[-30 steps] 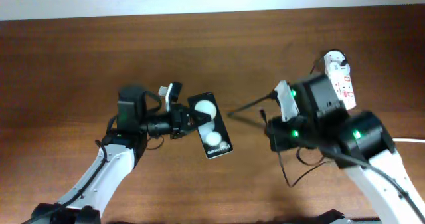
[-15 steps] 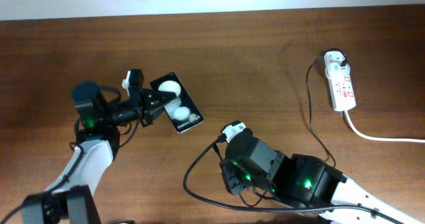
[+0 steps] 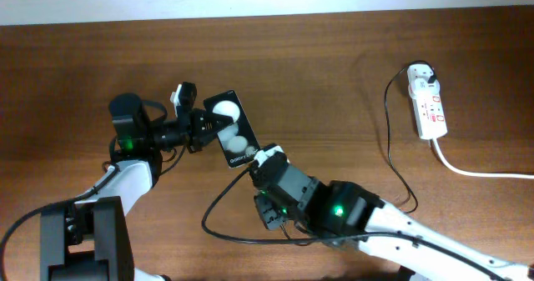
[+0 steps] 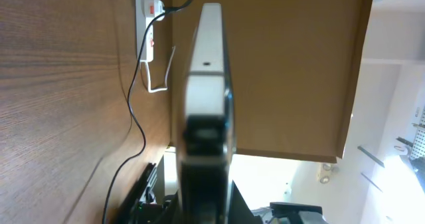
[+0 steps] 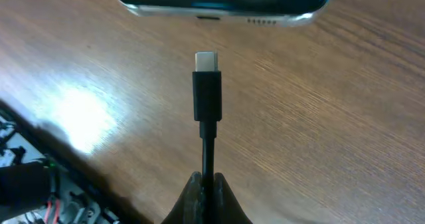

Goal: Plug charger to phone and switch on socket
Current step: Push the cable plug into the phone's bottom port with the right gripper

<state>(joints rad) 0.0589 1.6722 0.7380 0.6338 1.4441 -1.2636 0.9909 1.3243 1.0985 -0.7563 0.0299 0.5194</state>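
Observation:
The black phone (image 3: 232, 132), screen with two white circles, is held above the table by my left gripper (image 3: 203, 128), which is shut on its left end. In the left wrist view the phone (image 4: 206, 84) shows edge-on. My right gripper (image 5: 206, 187) is shut on the charger cable just behind the black connector (image 5: 206, 91), whose metal tip points at the port in the phone's bottom edge (image 5: 222, 10), a short gap away. The charger cable (image 3: 389, 139) runs to the white adapter in the socket strip (image 3: 426, 104) at the far right.
The socket strip's thick white cord (image 3: 476, 171) runs off the right edge. The charger cable loops on the wood (image 3: 219, 231) below my right arm. The brown table's back edge meets a white wall.
My left gripper moved the phone left and up a little. My right arm moved left, bringing the connector up close to the phone's lower end.

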